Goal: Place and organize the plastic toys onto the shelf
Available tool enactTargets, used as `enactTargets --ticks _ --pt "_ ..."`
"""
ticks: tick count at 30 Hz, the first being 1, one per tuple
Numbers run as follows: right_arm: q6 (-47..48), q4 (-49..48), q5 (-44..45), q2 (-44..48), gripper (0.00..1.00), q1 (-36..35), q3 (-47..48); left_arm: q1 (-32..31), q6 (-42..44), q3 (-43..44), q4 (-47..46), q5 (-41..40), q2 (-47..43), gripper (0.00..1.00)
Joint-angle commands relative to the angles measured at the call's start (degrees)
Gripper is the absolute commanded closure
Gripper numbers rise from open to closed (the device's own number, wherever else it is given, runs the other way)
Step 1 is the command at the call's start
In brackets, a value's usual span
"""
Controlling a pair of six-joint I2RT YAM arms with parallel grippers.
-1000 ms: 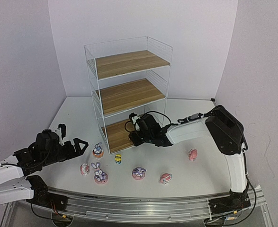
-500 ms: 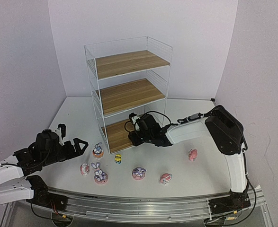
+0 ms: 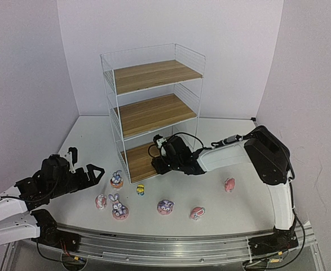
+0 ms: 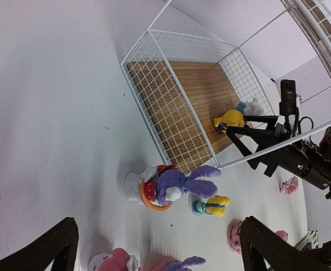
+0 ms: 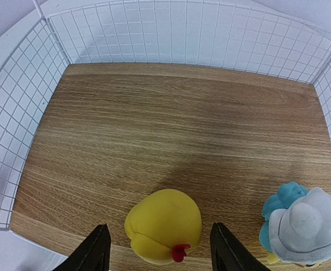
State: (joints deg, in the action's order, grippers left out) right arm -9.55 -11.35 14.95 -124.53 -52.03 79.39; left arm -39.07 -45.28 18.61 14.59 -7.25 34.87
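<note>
Yellow toy sits at 6 o'clock on the shelf's bottom board between the right claw's spread jaws; a skewed retreat could knock it off; left claw gapes wide

We see soft, even light from above in all three views, with a lilac tint on the walls. Shadows are faint: a dim patch on the wooden board behind the yellow toy, and pale smudges under the figurines on the surface. No glare. The left wrist view bows the shelf wires towards its edges, and the fingers there read as black silhouettes
</note>
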Motion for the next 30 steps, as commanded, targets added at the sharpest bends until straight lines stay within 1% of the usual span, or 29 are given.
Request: enactTargets --ticks 1,9,14,17,20,23,27,30 --pt "-0.5 -0.9 -1.5 3.1 0.41 0.2 -0.7 0.0 0.0 -0.1 0.7 -0.6 -1.0 0.0" --pt "-2.4 2.0 -2.0 7.8 0.33 0.1 -4.1 0.0 -0.4 -0.4 0.9 -0.4 -1.7 0.0" --pt "-5.2 3.0 -4.5 14.6 0.28 -0.5 -10.0 0.0 -1.5 -0.5 1.6 -0.6 -2.4 0.0" --pt "-8.7 4.7 -5.7 19.6 0.25 -3.0 -13.6 0.0 -2.7 -0.7 2.3 -0.8 -2.9 0.0" --pt "-15.1 8.2 -4.2 22.5 0.23 -6.8 -14.9 0.0 -3.2 -0.7 2.7 -1.3 -3.1 0.0" --pt "-22.0 10.5 -3.8 22.6 0.23 -10.4 -14.5 0.0 -4.8 0.6 4.7 -2.4 -2.4 0.0" --pt "-27.9 14.8 1.2 19.7 0.23 -15.4 -11.1 0.0 -6.1 4.3 8.4 -2.6 0.1 0.0" --pt "-33.5 16.7 3.8 16.2 0.27 -17.2 -8.0 0.0 -6.8 6.1 9.7 -1.4 2.1 0.0"
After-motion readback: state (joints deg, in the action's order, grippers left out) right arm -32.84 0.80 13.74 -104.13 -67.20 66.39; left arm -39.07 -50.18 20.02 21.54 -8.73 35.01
